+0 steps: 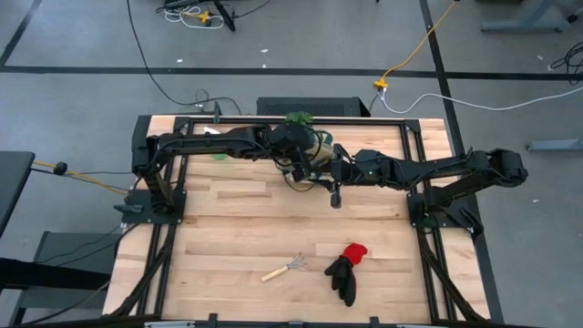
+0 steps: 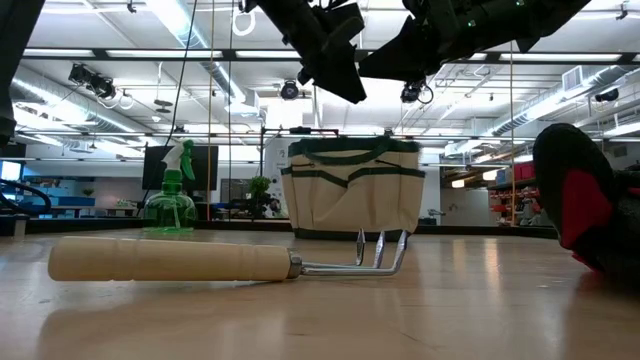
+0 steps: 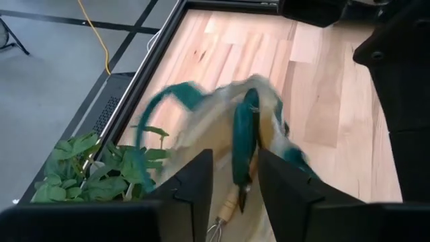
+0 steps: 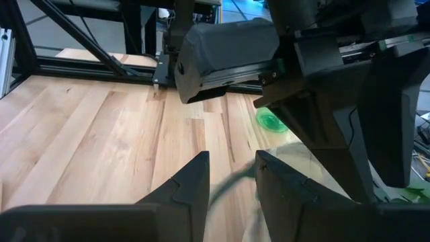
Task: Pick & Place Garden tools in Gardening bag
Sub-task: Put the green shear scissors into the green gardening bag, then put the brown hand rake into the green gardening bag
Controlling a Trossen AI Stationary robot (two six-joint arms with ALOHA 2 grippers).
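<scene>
The cream gardening bag (image 1: 316, 150) with green trim stands upright on its base at the table's far middle (image 2: 352, 190). My left gripper (image 3: 235, 153) hangs open over the bag's mouth (image 1: 308, 164). Below it, a wooden-handled rake (image 3: 228, 205) lies inside the bag beside a green handle strap (image 3: 245, 134). My right gripper (image 4: 232, 156) is open at the bag's right side (image 1: 332, 173). A second rake (image 1: 284, 268) and the red-and-black gloves (image 1: 348, 271) lie flat near the front edge. The green spray bottle (image 2: 172, 200) stands left of the bag. My right gripper has a blurred green strap of the bag (image 4: 228, 185) showing in the gap between its fingers; I cannot tell whether either finger touches it. My left gripper touches nothing.
A leafy green plant (image 1: 299, 117) sits at the table's far edge behind the bag. The left arm's wrist (image 4: 228, 54) is close in front of my right gripper. Bare wood lies between the bag and the rake (image 2: 230, 262) near the front.
</scene>
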